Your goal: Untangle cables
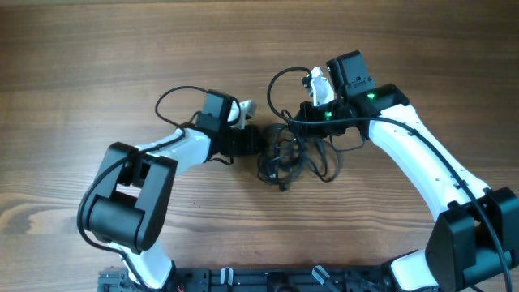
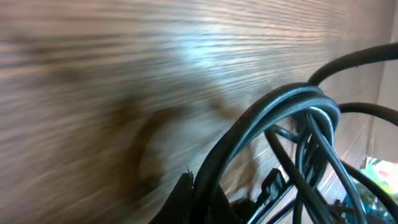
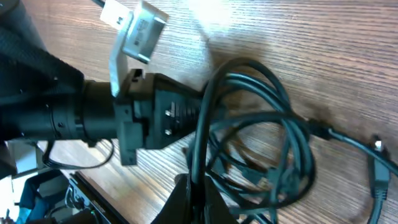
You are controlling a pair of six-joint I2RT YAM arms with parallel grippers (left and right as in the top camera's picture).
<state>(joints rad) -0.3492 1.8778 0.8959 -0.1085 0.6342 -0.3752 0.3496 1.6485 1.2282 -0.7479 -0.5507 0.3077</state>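
Note:
The cables [image 1: 285, 158] hang as a tangled bundle of thin black loops above the wooden table, between my two grippers. My left gripper [image 1: 256, 143] is at the bundle's left edge, shut on a few strands [image 2: 280, 118] that rise from its fingers [image 2: 208, 202]. My right gripper [image 1: 305, 122] is at the bundle's upper right, its fingers [image 3: 199, 200] shut on one strand of the loops [image 3: 280, 124]. Small plug ends show in the right wrist view [image 3: 377, 185] and the left wrist view [image 2: 271, 183]. The left gripper's body [image 3: 158, 118] lies beside the bundle in the right wrist view.
The wooden table [image 1: 97, 57] extends all around. The arms' own thicker black wires loop near each wrist [image 1: 172, 94] [image 1: 277, 81]. The arms' base rail [image 1: 243, 280] runs along the front edge.

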